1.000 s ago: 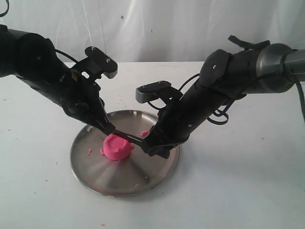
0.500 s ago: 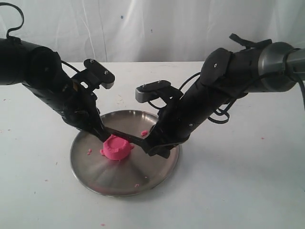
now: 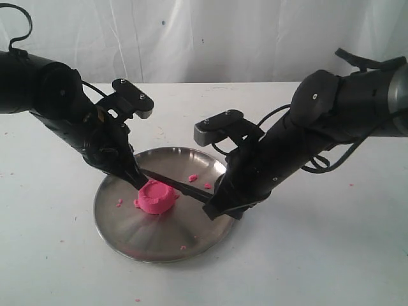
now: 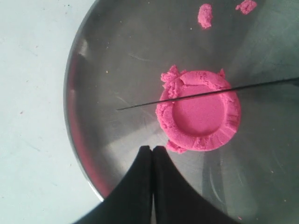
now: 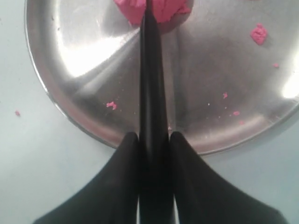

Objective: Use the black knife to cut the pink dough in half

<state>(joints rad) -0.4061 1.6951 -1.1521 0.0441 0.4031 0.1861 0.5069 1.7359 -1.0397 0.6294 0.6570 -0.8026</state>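
The black knife (image 5: 150, 84) is clamped at its handle by the right gripper (image 5: 153, 140), blade laid across the pink dough (image 4: 200, 111) at frame centre on the steel plate (image 3: 127, 226). The left gripper (image 4: 152, 154) is pressed together, empty, just beside the dough. The cut appears barely begun; a downward press nearer the middle is called for.

I see my left gripper (image 4: 153, 150) pressed closed, empty. The black knife (image 4: 205, 93) crosses the pink dough (image 4: 199, 111) on the steel plate (image 4: 93, 93).

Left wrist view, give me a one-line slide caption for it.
Black knife blade lies across the uncut pink dough puck on the steel plate, off its middle, with the shut left pincer beside it.
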